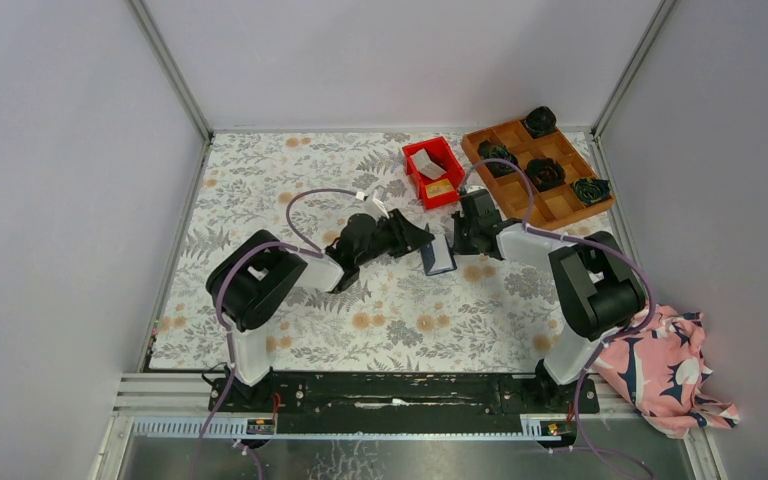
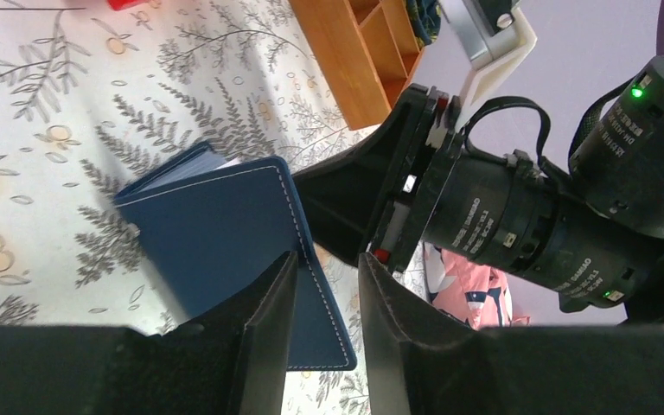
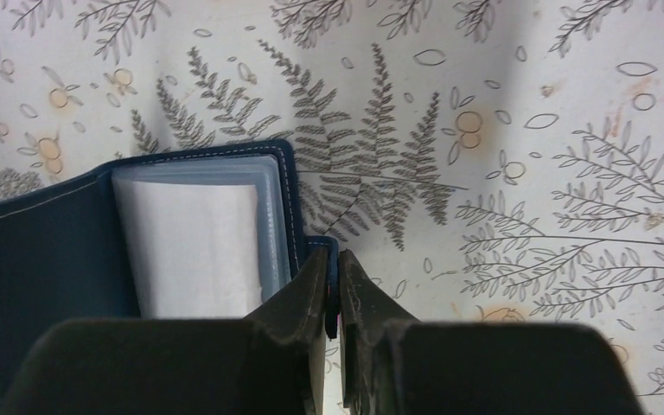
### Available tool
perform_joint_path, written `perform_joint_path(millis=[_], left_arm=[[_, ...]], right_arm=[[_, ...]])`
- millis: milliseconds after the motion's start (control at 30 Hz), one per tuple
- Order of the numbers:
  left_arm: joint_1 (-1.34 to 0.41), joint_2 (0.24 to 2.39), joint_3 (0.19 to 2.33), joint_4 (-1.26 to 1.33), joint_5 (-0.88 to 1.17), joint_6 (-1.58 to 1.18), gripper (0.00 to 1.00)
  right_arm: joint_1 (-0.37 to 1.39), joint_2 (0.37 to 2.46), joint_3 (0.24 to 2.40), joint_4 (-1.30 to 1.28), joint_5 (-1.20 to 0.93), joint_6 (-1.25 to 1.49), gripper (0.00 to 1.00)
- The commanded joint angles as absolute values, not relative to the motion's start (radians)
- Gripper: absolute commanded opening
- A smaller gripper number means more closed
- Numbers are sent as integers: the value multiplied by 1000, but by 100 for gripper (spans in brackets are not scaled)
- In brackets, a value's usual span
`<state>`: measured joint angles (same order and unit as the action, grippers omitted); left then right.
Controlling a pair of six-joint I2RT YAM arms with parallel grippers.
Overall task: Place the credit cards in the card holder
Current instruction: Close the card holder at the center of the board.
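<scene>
The navy card holder [image 2: 216, 233] hangs partly open between the two grippers, just on the near side of the red bin [image 1: 454, 168]. Inside that bin lie the white credit card [image 1: 426, 165] and the orange-tan credit card [image 1: 440, 187], neither one picked. The right gripper [image 3: 333, 255] has its jaws almost pressed together, pinching only a thin slip of the holder's cover edge beside the clear sleeves [image 3: 268, 225]. So small a bite could slide off, letting the holder flop shut or drop flat. The left gripper [image 2: 328, 259] has its jaws partly spread astride the other cover's stitched edge, not clamping it. If it closes off-line, it may shove that cover and twist the holder out of the right pinch. With both grippers occupied here, neither is free to fetch a card from the bin.
</scene>
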<state>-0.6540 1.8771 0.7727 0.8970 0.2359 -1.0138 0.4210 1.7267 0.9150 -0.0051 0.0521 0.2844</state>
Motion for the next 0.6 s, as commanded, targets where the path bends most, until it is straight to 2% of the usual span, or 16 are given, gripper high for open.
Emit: perform_joint_path(millis=[0,267,567], left_arm=[[-681,1901,827,929,233,-1013,38],[-712,1930,865,897,225,-1005,38],[-757,1951,811,920,187,-1008,38]], right_arm=[[441,1668,907,12,14,301,2],[462,1612,886,9,0,320,2],[474,1593,864,10,6,337,2]])
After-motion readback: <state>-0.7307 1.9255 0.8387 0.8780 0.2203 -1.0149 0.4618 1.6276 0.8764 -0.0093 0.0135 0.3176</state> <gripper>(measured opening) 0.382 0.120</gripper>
